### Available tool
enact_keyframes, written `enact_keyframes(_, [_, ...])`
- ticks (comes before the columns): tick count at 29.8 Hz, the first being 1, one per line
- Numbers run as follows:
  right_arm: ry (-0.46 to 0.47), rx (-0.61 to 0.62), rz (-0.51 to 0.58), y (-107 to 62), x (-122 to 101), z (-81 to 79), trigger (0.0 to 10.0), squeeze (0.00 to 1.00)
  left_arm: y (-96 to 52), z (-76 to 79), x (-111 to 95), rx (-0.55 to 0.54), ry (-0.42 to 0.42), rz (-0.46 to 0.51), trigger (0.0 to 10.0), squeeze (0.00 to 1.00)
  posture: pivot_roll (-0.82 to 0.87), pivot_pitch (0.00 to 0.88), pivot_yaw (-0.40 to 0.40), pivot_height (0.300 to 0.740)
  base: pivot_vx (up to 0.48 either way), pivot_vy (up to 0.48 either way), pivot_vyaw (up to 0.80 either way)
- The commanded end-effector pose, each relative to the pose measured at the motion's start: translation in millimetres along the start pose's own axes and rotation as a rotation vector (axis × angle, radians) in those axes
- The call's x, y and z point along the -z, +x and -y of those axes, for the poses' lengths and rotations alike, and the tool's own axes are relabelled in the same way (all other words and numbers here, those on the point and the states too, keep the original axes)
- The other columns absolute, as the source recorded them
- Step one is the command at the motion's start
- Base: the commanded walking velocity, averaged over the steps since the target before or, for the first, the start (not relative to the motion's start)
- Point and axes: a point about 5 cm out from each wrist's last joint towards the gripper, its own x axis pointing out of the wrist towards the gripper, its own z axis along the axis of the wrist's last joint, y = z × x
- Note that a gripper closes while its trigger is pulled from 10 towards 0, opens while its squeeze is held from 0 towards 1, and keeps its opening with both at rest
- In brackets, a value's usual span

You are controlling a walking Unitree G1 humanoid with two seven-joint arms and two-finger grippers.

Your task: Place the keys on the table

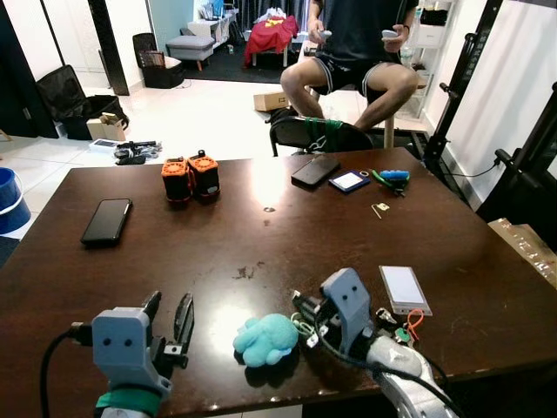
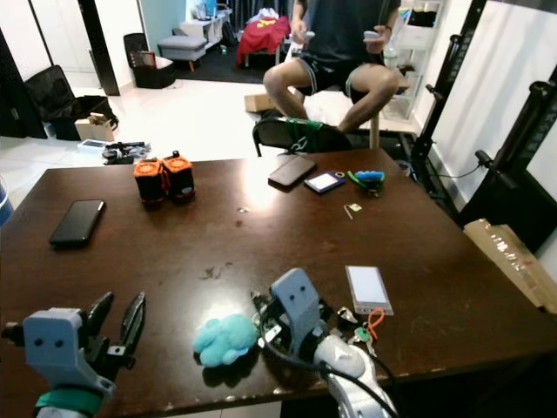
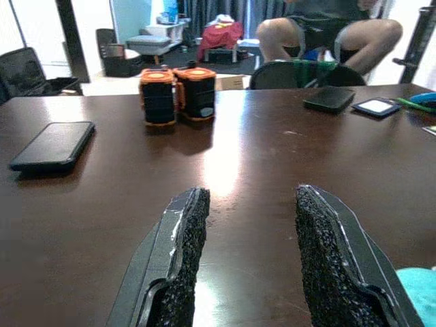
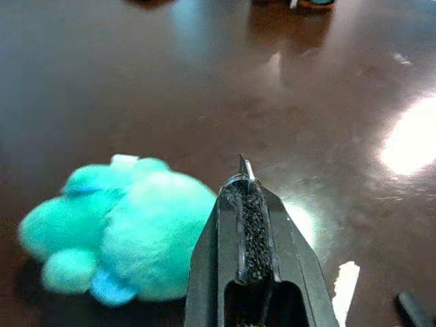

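Dark wood is what the table [image 1: 261, 235] is made of, and most of it lies bare. At its near edge the teal plush [image 1: 265, 339] lies just beside the right gripper [image 4: 246, 178], closed and empty. The left gripper [image 3: 248, 238] is held wide, empty. A snagged ring could drag the keys off the near edge.
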Motion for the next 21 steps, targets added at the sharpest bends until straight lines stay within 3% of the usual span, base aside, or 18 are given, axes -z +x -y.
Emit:
enact_keyframes(1, [0.004, -0.062, -0.016, -1.3, 1.9, -6.6, 10.0, 0.00, -3.3, -0.3, -0.6, 0.009, -0.002, -0.002, 10.0, 0.00, -0.15, 0.000, 0.096, 0.740, 0.000, 0.000, 0.00])
enact_keyframes(3, [-0.041, -0.161, -0.058, -5.1, 4.7, -12.8, 10.0, 0.00, -4.0, 1.1, 0.1, 0.024, -0.001, -0.007, 10.0, 0.00, -0.15, 0.000, 0.096, 0.740, 0.000, 0.000, 0.00])
enact_keyframes(9, [-0.098, -0.289, -0.125, -9.6, 14.9, -25.3, 10.0, 0.00, -5.3, 3.9, 1.8, 0.051, 0.004, -0.018, 10.0, 0.00, -0.14, 0.000, 0.094, 0.740, 0.000, 0.000, 0.00])
enact_keyframes(17, [-0.134, -0.404, -0.174, -17.0, 21.3, -37.9, 10.0, 0.00, -6.8, 4.8, 2.4, 0.063, 0.004, -0.024, 10.0, 0.00, -0.14, 0.000, 0.089, 0.740, 0.000, 0.000, 0.00])
enact_keyframes(21, [-0.139, -0.407, -0.200, -20.4, 23.7, -35.2, 10.0, 0.00, -6.9, 5.1, 2.4, 0.065, 0.002, -0.025, 10.0, 0.00, -0.14, 0.000, 0.089, 0.740, 0.000, 0.000, 0.00])
